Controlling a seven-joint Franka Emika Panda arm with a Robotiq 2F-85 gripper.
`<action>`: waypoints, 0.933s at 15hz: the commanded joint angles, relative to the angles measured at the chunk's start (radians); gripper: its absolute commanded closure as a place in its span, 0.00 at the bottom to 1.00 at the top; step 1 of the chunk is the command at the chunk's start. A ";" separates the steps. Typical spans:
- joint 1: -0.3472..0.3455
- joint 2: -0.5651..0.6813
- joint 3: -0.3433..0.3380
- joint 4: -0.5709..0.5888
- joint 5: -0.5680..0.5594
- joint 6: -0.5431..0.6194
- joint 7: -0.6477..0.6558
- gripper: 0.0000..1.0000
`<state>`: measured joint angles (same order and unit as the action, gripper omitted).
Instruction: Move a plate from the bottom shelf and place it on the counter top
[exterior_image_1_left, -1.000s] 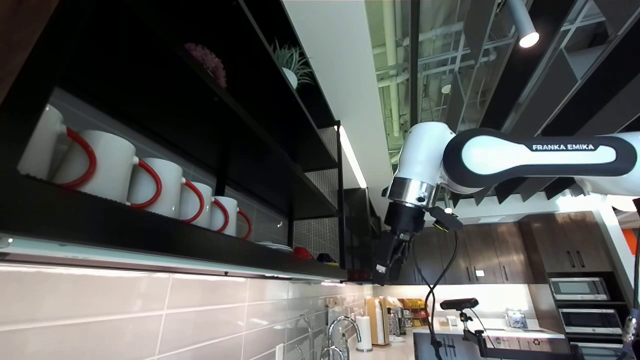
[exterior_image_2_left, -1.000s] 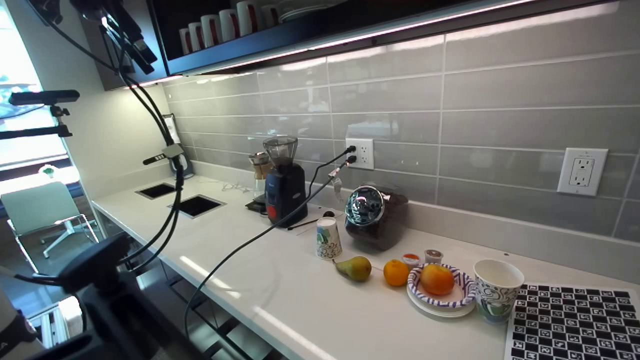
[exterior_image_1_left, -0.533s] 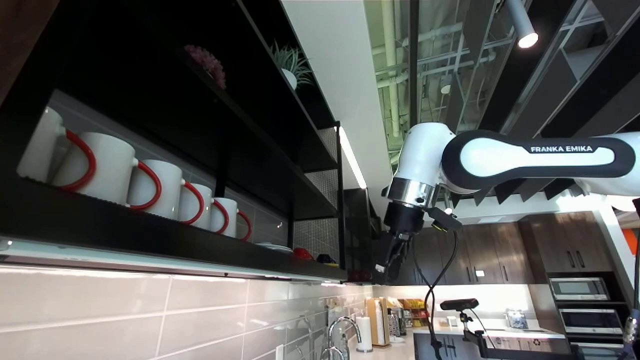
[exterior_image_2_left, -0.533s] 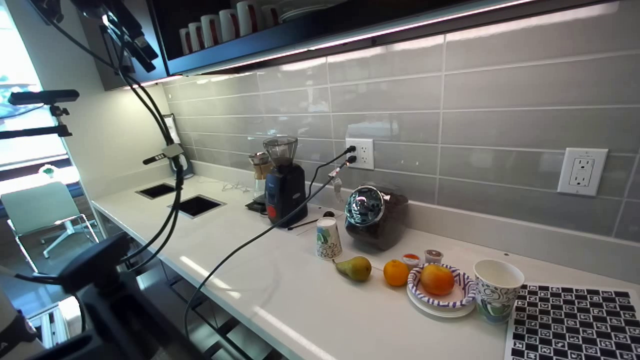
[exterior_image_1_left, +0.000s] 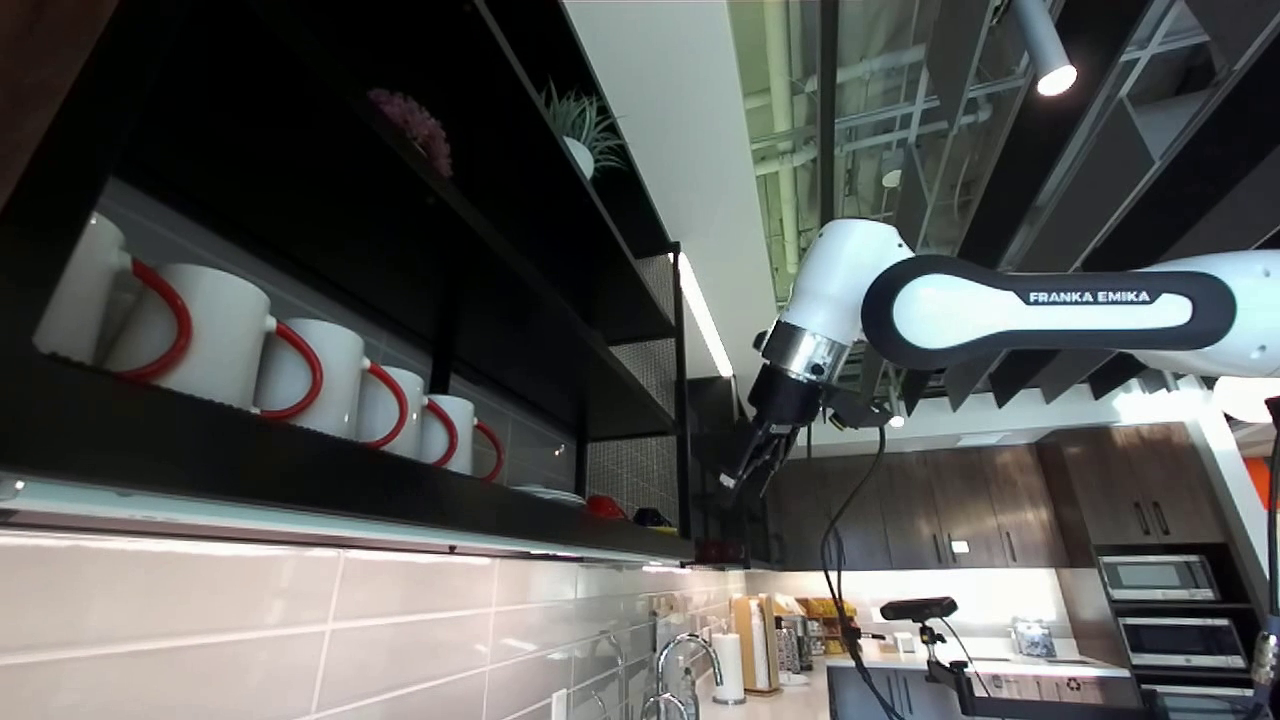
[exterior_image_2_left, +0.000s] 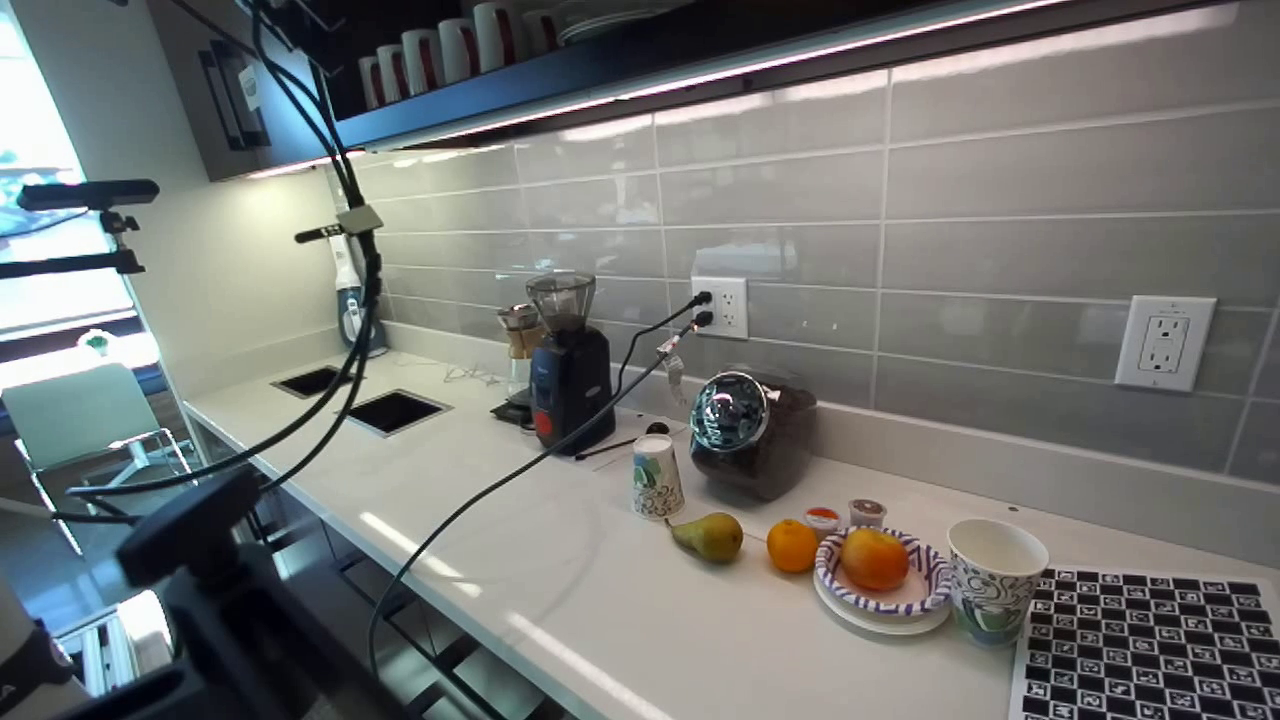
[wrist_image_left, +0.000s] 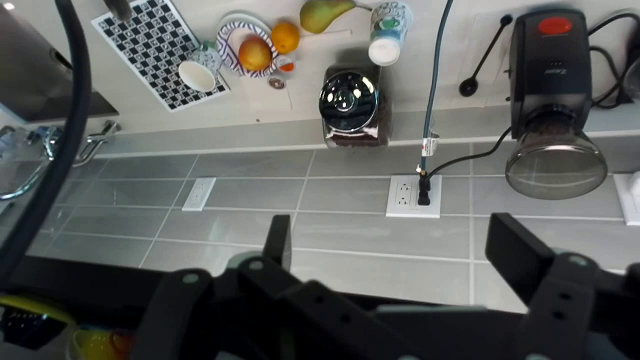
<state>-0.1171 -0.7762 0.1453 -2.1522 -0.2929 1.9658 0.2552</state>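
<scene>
The pale plate (exterior_image_1_left: 548, 493) lies on the black bottom shelf (exterior_image_1_left: 350, 480), past the row of mugs, seen edge-on. It also shows as a thin white rim in an exterior view (exterior_image_2_left: 605, 25), on the same shelf (exterior_image_2_left: 620, 75). My gripper (exterior_image_1_left: 745, 475) is off the shelf's far end, in front of it and a little above the plate's level. In the wrist view the gripper (wrist_image_left: 397, 245) is open, with wide-apart fingers and only wall tiles between them. The plate is not visible in the wrist view. The white counter top (exterior_image_2_left: 520, 570) lies below.
White mugs with red handles (exterior_image_1_left: 215, 330) stand along the bottom shelf; red bowls (exterior_image_1_left: 605, 507) sit beyond the plate. A higher shelf (exterior_image_1_left: 640, 390) hangs above. The counter holds a grinder (exterior_image_2_left: 570, 370), jar (exterior_image_2_left: 750, 430), pear (exterior_image_2_left: 710, 538), paper bowl (exterior_image_2_left: 935, 575) and cups (exterior_image_2_left: 995, 575).
My gripper has risen and moved toward the shelf, tilting as it went. The arm's cable has swung with it. The plate and mugs have not moved.
</scene>
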 joint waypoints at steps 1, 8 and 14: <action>-0.004 0.064 -0.006 0.081 -0.071 0.052 -0.064 0.00; 0.009 0.259 -0.081 0.271 -0.171 0.219 -0.311 0.00; 0.012 0.302 -0.092 0.302 -0.151 0.207 -0.324 0.00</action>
<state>-0.1163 -0.4770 0.0599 -1.8558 -0.4376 2.1785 -0.0728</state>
